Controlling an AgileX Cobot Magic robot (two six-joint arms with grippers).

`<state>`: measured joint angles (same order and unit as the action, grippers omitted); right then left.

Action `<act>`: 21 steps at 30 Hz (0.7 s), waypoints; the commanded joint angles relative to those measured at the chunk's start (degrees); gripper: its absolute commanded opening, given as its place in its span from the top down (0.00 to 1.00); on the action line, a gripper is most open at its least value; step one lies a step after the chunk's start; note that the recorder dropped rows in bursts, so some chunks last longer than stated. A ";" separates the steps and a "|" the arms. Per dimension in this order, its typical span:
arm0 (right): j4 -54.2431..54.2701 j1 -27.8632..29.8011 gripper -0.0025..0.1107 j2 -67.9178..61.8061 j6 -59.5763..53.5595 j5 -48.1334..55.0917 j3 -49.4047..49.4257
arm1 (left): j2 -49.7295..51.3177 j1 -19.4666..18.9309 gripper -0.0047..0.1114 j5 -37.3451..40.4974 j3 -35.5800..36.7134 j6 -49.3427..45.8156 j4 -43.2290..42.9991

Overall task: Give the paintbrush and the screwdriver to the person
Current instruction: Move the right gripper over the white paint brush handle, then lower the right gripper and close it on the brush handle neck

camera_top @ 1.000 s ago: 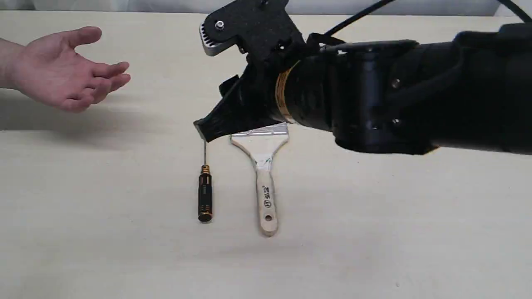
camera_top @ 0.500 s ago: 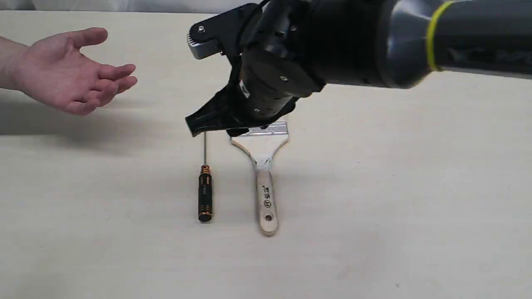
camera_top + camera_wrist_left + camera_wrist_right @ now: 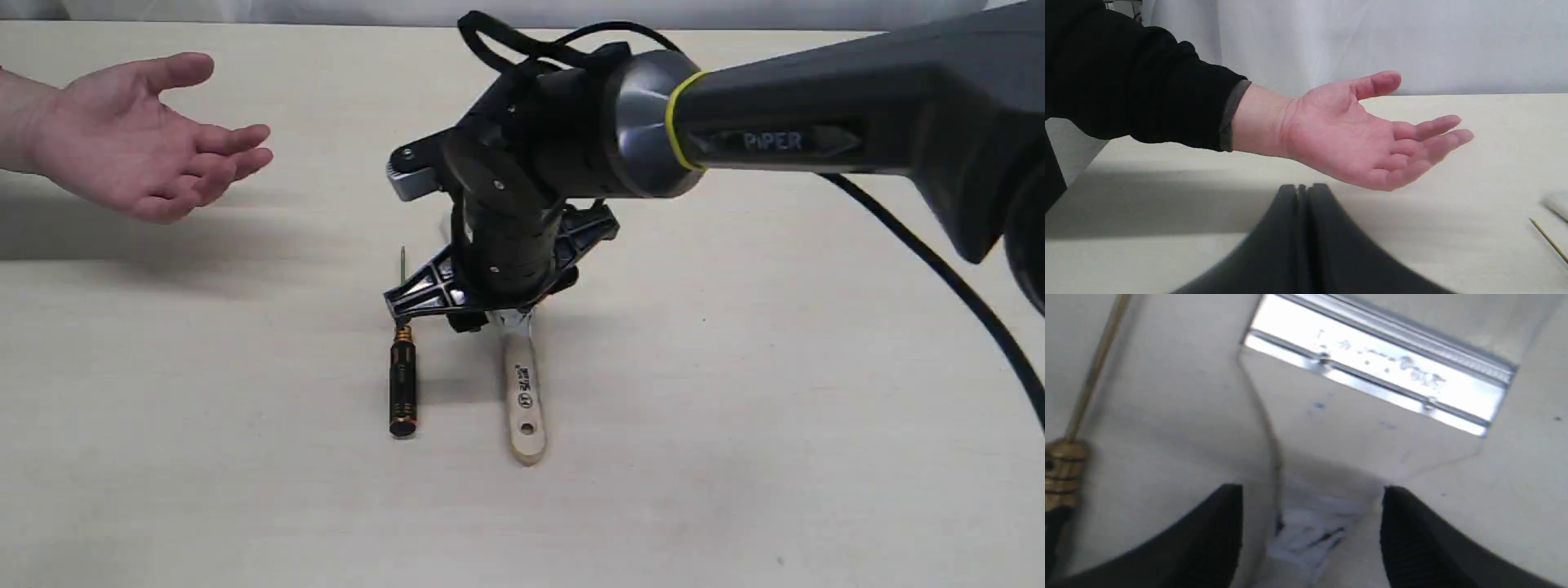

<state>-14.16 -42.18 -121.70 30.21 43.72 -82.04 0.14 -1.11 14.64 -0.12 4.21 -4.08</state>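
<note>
In the outside view the right gripper (image 3: 490,314) hangs over the flat wooden-handled paintbrush (image 3: 523,392), with the slim black-and-gold screwdriver (image 3: 402,384) beside it and the person's bare open hand (image 3: 139,135) empty well apart; the left wrist view shows the left gripper (image 3: 1302,188) pressed together near that hand; the right wrist view shows jaws wide astride the brush's neck, apparently not touching, so nothing is handed over yet.

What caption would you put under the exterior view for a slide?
Open right gripper poised over the paintbrush neck, screwdriver alongside, a person's open hand held out nearby.
</note>
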 commanded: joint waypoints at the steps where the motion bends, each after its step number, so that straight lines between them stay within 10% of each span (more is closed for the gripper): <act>1: 0.82 2.12 0.50 0.22 -0.92 2.57 -0.60 | -0.14 0.47 0.96 -0.33 0.12 0.12 0.25; 21: 9.29 2.74 0.50 0.22 -6.49 1.69 -0.60 | -0.14 0.47 0.96 -0.33 0.12 0.12 0.15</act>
<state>-5.11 -39.64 -121.70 24.53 46.65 -82.27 0.14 -1.11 14.64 -0.12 4.21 -4.08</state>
